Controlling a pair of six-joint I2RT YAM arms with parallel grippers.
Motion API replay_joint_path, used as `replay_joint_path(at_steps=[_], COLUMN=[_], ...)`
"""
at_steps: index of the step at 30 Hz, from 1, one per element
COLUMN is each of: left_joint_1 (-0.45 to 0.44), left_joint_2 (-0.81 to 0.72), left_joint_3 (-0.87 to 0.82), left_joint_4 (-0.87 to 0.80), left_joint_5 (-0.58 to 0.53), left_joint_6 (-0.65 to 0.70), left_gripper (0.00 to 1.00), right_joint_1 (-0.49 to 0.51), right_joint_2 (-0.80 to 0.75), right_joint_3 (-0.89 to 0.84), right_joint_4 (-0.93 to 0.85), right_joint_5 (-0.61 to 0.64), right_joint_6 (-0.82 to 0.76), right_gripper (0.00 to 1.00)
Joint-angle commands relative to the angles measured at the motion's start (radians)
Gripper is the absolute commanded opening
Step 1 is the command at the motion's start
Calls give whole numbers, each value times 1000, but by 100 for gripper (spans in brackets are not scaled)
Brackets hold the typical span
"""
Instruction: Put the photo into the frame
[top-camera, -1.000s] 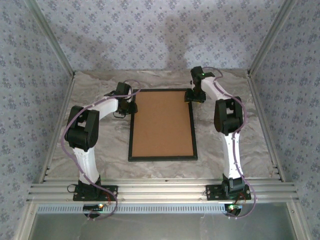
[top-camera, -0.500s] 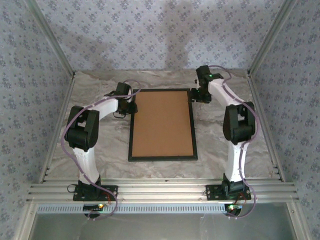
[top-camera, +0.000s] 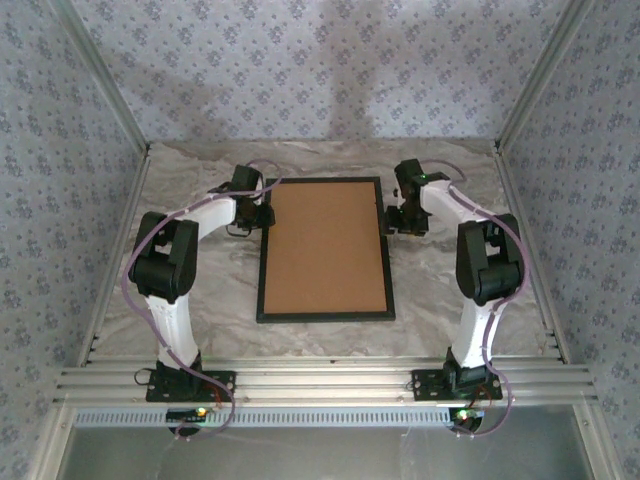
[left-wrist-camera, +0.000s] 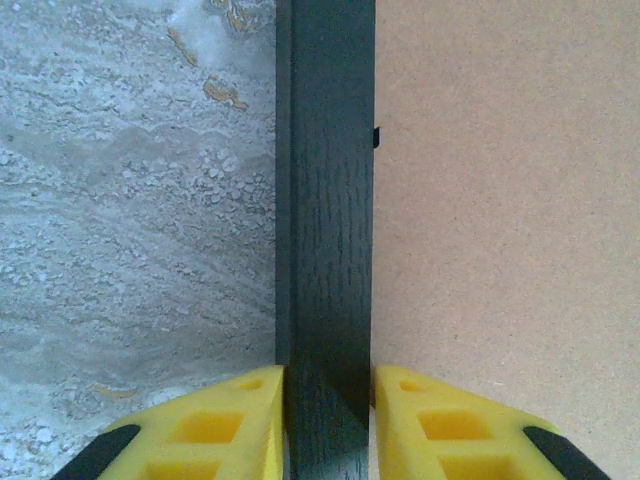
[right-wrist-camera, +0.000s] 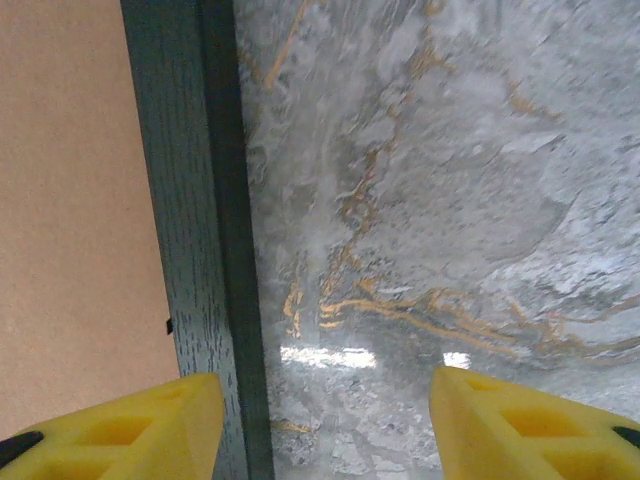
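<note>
As the right gripper (right-wrist-camera: 322, 385) slides down from the upper right corner of the frame (top-camera: 324, 315) to hang spread just beside its right rail, the left gripper (left-wrist-camera: 328, 375) stays pinched on the left rail, keeping the frame flat at the centre of the marbled table (top-camera: 430, 300) with the brown backing board (top-camera: 325, 250) up, so assembly looks nearly finished.

The right gripper (top-camera: 403, 217) has left the far right corner of the frame (top-camera: 388, 270). A second ago it sat over that corner, then it swung out toward the right edge of the table (top-camera: 330, 160). It now hangs just beside the frame's right rail, a little closer to the near edge. The elbow (top-camera: 488, 262) of the right arm has gone with it — outward to the right and back toward the near edge.
</note>
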Motion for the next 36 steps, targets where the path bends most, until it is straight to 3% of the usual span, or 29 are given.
replay_joint_path(at_steps=[1,36], left_joint_1=[-11,-12], left_joint_2=[17,11], left_joint_3=[-36,-46], left_joint_4=[-62,-61], left_joint_5=[38,44], left_joint_6=[3,2], left_gripper=[28,28], right_joint_1=[17,64], right_joint_2=[-31,101], right_joint_3=[-3,-40], right_joint_4=[3,81], right_joint_5=[15,-9], right_joint_6=[-4,41], right_gripper=[58,58])
